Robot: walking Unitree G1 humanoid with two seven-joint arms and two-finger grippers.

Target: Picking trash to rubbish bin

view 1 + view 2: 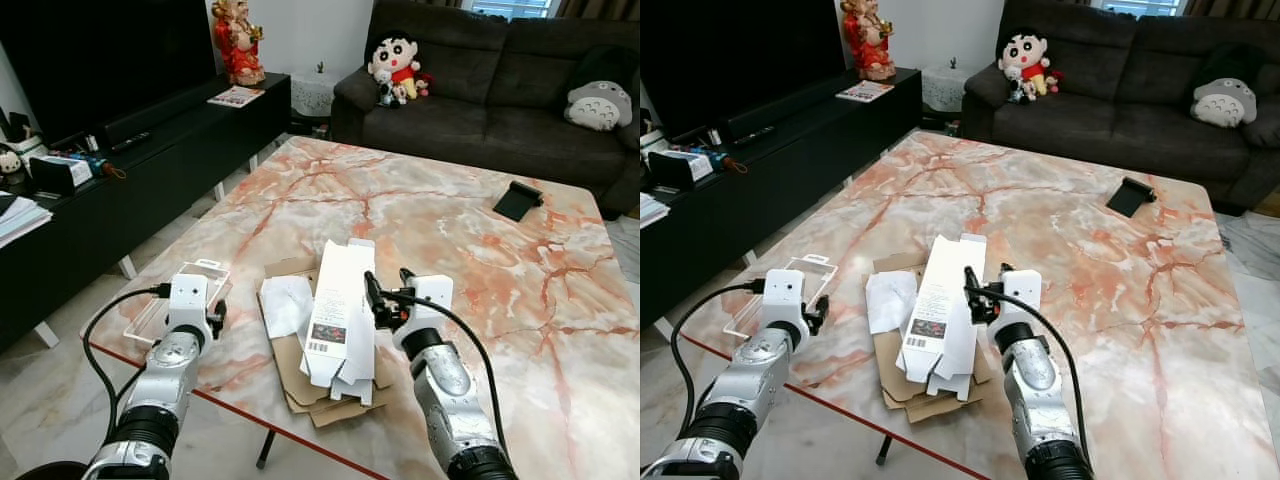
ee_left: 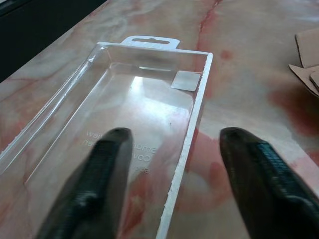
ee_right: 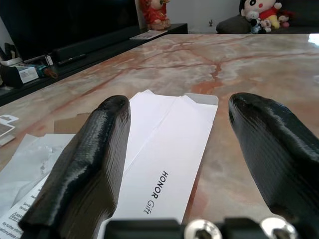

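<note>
Left gripper [image 2: 172, 184]: lower left of the head view, fingers spread, holding nothing, poised over the clear plastic tray [image 1: 190, 298].
Clear plastic tray: at the table's [image 1: 480, 250] near-left edge; likely light, thin and slippery, best pinched along a rim.
White carton [image 1: 335, 320]: lower centre, flattened on brown cardboard [image 1: 300, 385] beside white paper [image 1: 285, 303]; looks light and bendy.
Right gripper [image 3: 174, 149]: just right of the carton, fingers wide, empty.
Black object [image 1: 518, 199]: upper right, well apart; nothing blocks the way.
</note>
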